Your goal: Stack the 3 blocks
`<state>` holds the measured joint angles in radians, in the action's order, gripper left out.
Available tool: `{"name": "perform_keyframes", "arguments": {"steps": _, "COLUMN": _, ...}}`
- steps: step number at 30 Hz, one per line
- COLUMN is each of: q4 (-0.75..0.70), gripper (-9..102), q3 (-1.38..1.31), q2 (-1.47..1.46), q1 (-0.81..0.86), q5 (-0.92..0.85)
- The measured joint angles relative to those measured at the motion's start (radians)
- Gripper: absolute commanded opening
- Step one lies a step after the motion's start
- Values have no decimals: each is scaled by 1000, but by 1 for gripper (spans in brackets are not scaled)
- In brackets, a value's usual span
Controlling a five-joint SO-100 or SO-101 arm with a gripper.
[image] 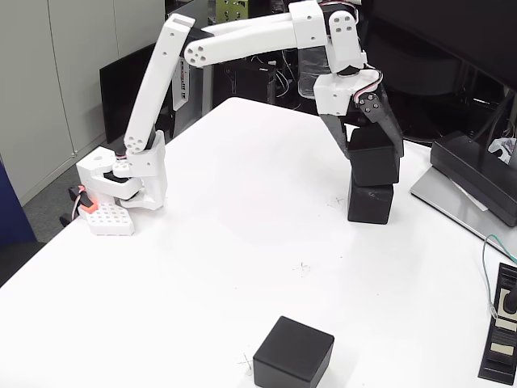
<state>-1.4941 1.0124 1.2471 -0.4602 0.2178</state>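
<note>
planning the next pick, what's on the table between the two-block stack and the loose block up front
Nothing: in the fixed view, bare white table separates the stack from the loose block.

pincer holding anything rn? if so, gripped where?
Yes: the pincer grips the upper black cube by its opposite side faces. That cube sits on the lower black cube; the third cube lies apart, near the front edge.

You're looking across a white table [242,242] toward pale cabinet doors [56,73] at left and grey floor [48,206] beneath (evenly lit), with dark monitors [440,48] behind.
</note>
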Motion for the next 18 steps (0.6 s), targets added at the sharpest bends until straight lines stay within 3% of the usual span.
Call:
{"name": "perform_keyframes", "arguments": {"steps": 8, "q4": 0, "gripper": 32, "q3": 0, "q2": 0, "q1": -3, "q5": 0}}
{"name": "perform_keyframes", "arguments": {"steps": 18, "q4": 0, "gripper": 33, "q3": 0, "q2": 0, "q1": -8, "q5": 0}}
